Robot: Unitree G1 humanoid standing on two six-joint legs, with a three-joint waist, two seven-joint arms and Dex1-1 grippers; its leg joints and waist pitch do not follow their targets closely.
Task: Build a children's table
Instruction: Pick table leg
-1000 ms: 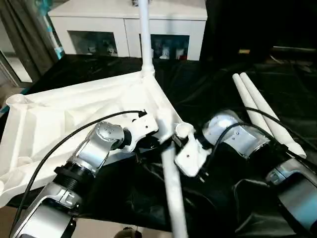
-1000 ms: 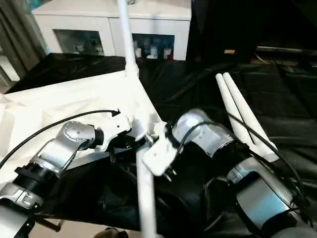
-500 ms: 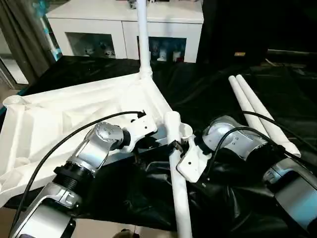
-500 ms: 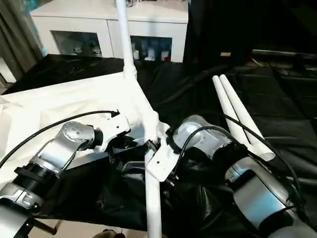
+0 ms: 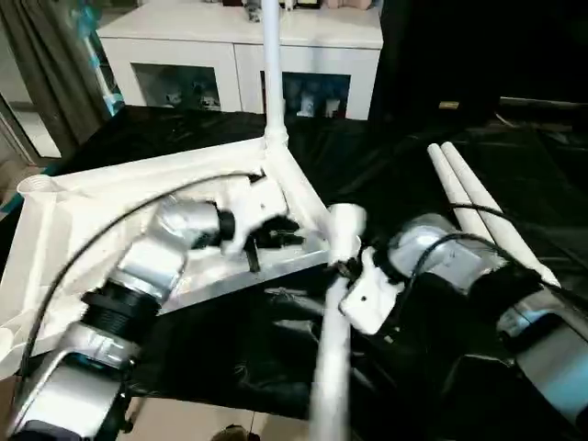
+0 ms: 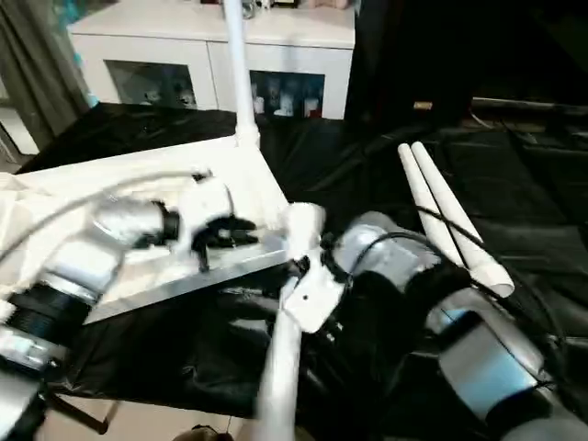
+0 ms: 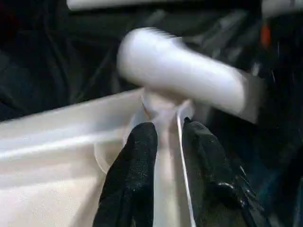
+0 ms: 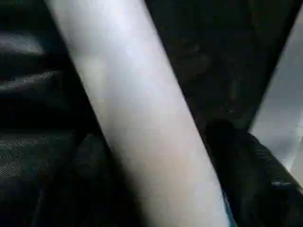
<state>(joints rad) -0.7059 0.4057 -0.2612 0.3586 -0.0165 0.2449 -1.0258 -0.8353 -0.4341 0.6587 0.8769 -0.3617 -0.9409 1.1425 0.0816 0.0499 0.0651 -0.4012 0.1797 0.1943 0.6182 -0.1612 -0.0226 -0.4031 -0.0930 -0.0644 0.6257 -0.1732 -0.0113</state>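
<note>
From my head, the white ribbed plastic tabletop [image 5: 138, 197] lies upside down on black cloth [image 5: 386, 156], one white tubular leg [image 5: 272, 64] upright in its far corner. My left wrist shows my left gripper [image 7: 166, 135] slightly parted over its rim. My right gripper [image 5: 344, 268] clasps a second white leg [image 8: 137, 113].

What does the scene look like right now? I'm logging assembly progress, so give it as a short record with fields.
tabletop: white tabletop lying underside up on black cloth
fitted leg: one leg standing upright in the far corner socket
leg in hand: second leg at the right gripper, its flared end near the tabletop's near corner
spare legs: two legs lying side by side on the cloth
left gripper: left gripper at the tabletop's rim
background: white cabinet
</note>
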